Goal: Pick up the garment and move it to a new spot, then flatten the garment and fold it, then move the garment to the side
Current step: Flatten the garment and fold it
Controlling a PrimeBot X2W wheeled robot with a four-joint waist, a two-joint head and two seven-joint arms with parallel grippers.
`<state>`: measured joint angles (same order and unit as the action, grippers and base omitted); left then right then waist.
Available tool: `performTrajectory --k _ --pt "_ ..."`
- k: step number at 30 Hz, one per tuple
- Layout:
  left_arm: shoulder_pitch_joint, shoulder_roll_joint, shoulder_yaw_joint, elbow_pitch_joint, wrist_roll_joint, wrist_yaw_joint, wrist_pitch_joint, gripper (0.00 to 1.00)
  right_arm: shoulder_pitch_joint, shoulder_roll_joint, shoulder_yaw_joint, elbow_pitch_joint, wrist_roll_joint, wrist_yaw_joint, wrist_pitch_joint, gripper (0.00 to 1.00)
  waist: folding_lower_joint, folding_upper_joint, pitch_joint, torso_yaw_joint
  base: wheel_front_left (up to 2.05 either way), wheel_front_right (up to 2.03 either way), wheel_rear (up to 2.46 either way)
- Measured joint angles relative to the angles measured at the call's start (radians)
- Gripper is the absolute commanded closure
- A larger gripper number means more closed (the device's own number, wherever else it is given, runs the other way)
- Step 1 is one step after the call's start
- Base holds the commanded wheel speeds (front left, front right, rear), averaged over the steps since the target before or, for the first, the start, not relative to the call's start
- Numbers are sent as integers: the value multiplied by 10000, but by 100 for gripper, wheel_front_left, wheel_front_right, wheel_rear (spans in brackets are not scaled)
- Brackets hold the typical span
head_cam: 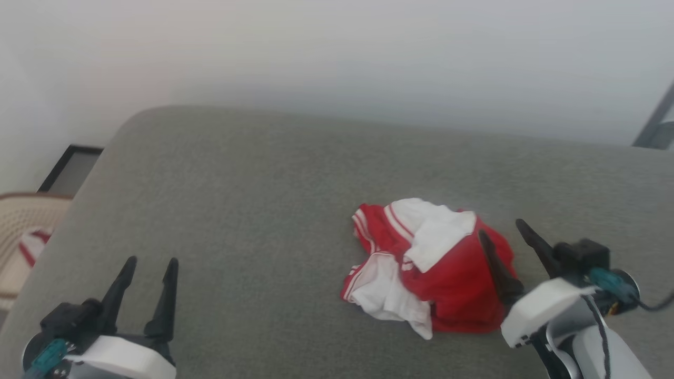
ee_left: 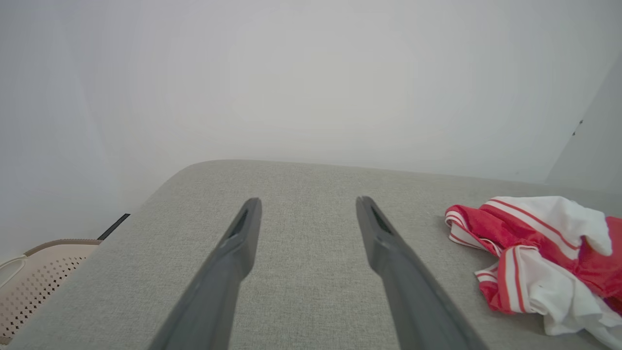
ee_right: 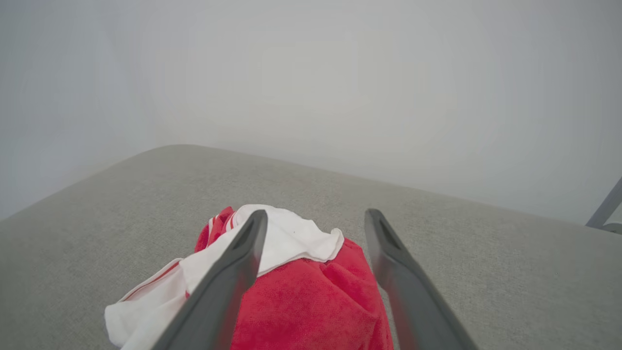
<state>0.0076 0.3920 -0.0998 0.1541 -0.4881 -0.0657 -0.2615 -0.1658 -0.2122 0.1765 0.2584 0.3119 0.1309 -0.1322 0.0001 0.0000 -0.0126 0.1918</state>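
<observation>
A: Where was the garment point(head_cam: 432, 268) seen?

B: It was found crumpled on the grey cushion point(head_cam: 237, 210), right of centre, with a white sleeve flopped over the red body. The right gripper point(head_cam: 500, 228) was poised at its right edge, spread wide with nothing clamped. The left gripper point(head_cam: 152, 260) was parked well apart, likewise spread and empty.

A: What risk was judged?

B: Only the loose top sleeve might be pinched, so the heap could be dragged or dropped mid-move. The cushion fabric could be caught by a deep closing, and flattening would be hampered if several layers were grabbed together.
</observation>
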Motion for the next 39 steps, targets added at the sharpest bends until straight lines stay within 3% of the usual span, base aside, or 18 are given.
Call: performTrajectory --k 16,17,19,29,39 --pt "-1050 -702 -414 474 165 -481 -2 0 -1974 -1110 1674 1097 924 0 4637 0 0 0 1315 1412 0 0 0" --pt "-1111 -742 -426 520 186 -508 0 0 -2053 -1154 1751 1116 938 0 4846 10 0 0 1369 1471 0 0 0" --pt "-1188 -807 -437 589 215 -539 -2 0 -2194 -1292 1902 1097 951 0 5145 99 0 0 1463 1562 0 0 0" --pt "-1331 -899 -176 834 215 -596 0 0 -2553 -1350 1384 345 1124 0 5317 100 -1 0 1507 1486 0 0 0" --pt "-1144 -807 105 708 217 -625 0 0 -2099 -2100 -376 -1396 1078 0 5689 100 0 0 1310 863 0 0 0"
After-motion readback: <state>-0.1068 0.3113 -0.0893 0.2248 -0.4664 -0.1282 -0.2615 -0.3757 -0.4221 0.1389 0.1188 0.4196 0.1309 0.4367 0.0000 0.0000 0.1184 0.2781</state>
